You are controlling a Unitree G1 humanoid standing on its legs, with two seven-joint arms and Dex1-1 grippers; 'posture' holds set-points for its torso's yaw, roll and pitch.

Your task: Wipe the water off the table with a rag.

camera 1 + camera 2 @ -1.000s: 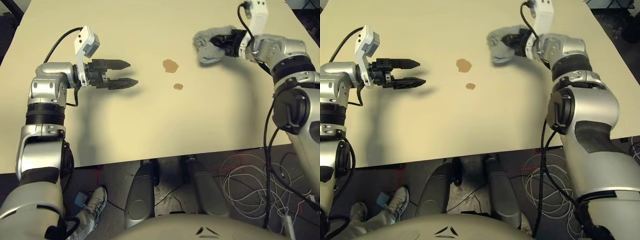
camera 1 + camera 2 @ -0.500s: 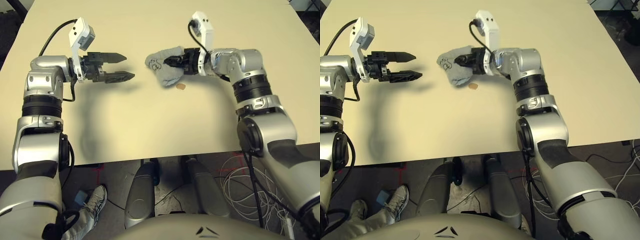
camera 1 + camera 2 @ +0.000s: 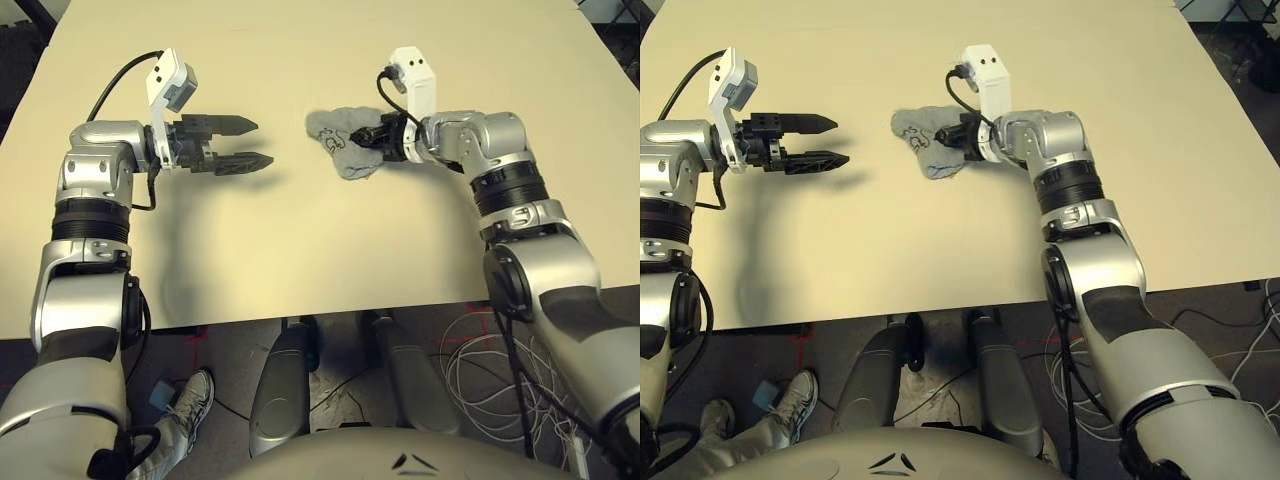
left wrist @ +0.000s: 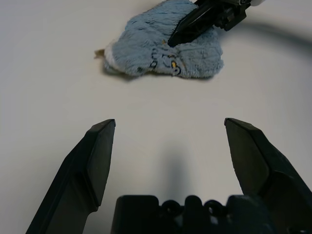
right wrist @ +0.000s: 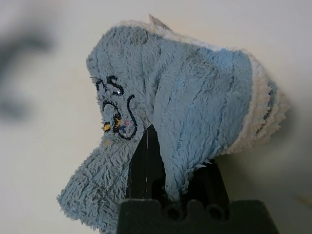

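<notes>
Pinching the rag (image 3: 345, 150) between its two black fingers, the right tool (image 3: 378, 137) has the cloth right at its tips, down at the worktop (image 3: 290, 245)! The grey cloth is bunched up where the fingers close on it, and from there it spreads out ahead of the tips and to both sides of them, most of it on the side towards the left tool (image 3: 262, 144). Look at the dark stitched figure (image 5: 117, 114), with its little dabs of yellow, facing up just beside one fingertip! A pale edging (image 5: 258, 107) runs along part of the cloth's rim.

Over on the robot's left, the left tool stands empty, its two fingers spread well apart above the bare worktop and pointing across towards the rag. There's a stretch of pale surface between those open tips and the cloth, so they're apart, not touching. And down on the floor, a shoe (image 3: 193, 402) beside the worktop!
</notes>
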